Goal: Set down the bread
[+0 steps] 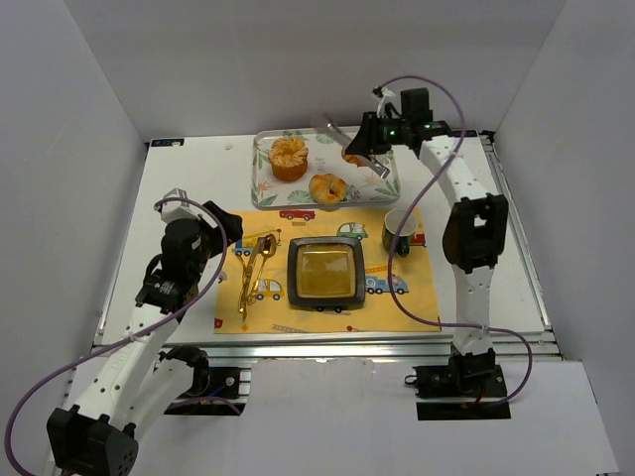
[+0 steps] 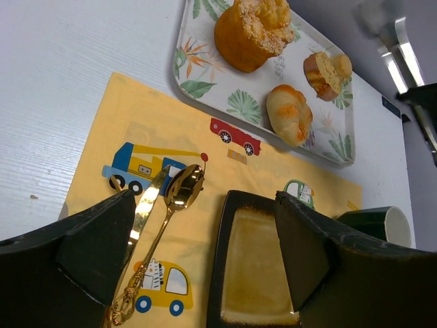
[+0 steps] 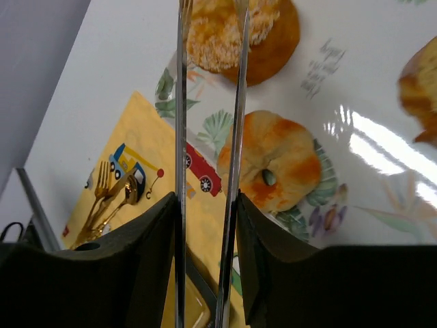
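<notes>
While clamped on the tongs (image 3: 237, 137), hovered with right pincer (image 3: 208, 205) over the tray (image 3: 355, 89), ring-shaped bread (image 3: 287, 150) just beside the blades, not between (left pincer (image 2: 205, 225): jaws apart, farther off).

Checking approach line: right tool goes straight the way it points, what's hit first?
Probably the crumb-topped muffin: the tongs held by the right tool aim at it, left of the ring bun. Height unclear.

Bright, even overhead light; white enclosure, shadows soft and short.
Right wrist view: hard glare streak on the tray (image 3: 372, 133) just right of the tongs (image 3: 236, 137); bread piece (image 3: 420, 89) at far right edge blurred. Left wrist view: own fingers (image 2: 89, 253) dark, unsharp; tongs far ahead, upper right, out of focus.
</notes>
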`<state>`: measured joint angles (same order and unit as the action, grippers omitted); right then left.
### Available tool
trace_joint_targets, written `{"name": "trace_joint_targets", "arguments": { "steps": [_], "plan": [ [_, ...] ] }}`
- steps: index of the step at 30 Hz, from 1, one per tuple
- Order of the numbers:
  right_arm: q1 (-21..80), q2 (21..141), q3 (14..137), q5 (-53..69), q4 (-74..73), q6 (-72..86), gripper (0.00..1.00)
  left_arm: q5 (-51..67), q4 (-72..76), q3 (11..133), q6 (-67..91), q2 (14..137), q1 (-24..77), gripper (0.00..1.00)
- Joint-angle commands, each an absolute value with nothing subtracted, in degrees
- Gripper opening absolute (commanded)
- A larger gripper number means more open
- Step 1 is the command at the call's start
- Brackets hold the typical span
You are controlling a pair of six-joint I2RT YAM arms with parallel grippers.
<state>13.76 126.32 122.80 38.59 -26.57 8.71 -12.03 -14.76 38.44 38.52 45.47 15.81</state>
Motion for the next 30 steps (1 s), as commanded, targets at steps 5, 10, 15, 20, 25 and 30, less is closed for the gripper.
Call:
{"name": "trace_joint_targets", "arguments": {
  "steps": [5,10,15,20,25,30],
  "plan": [
    [15.3,129.1,123.3,40.1,-16.1,24.5,0.44,-15.0,-15.6,39.6,42.4,43.0,15.4,0.92],
    [16.3,130.3,121.1,38.0,-13.3,27.7,0.44,-15.2,-15.7,40.2,42.5,44.4,15.4,0.92],
    [17.0,130.9,119.5,35.7,-12.0,30.1,0.44,-15.3,-16.0,40.9,41.9,45.6,15.4,0.92],
    [17.4,131.1,119.4,34.4,-12.3,30.1,0.46,-15.6,-15.5,40.6,42.1,45.9,15.4,0.92],
    [18.2,131.6,118.1,34.2,-12.2,30.9,0.46,-15.3,-14.7,40.4,42.1,46.7,15.4,0.92],
    [18.8,131.7,117.1,33.0,-12.6,30.5,0.47,-15.3,-14.8,41.0,41.8,47.3,15.4,0.92]
  ]
}}
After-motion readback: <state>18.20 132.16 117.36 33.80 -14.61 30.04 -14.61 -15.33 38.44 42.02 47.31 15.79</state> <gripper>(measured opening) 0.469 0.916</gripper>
